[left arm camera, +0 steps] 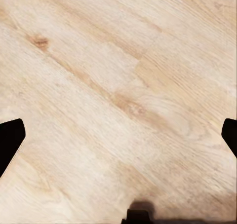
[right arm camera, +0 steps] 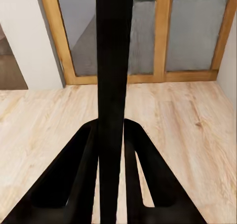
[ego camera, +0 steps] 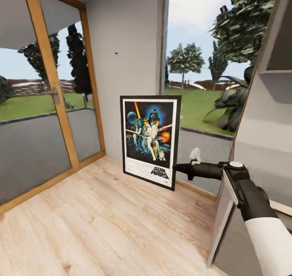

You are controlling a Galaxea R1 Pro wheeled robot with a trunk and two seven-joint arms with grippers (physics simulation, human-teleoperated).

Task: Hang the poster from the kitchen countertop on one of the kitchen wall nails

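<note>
At the centre of the head view the Star Wars poster (ego camera: 151, 140) stands upright, its lower edge near the wooden floor (ego camera: 93, 227), in front of the light-grey wall (ego camera: 125, 65). The right gripper (ego camera: 178, 168) grips its right edge low down; in the right wrist view the jaws are clamped on the thin black frame (right arm camera: 112, 86). A wall nail (ego camera: 116, 53) is a dark dot on the wall, upper centre-left, above the poster. The left gripper (left arm camera: 118, 135) hangs over floorboards, jaws spread wide.
</note>
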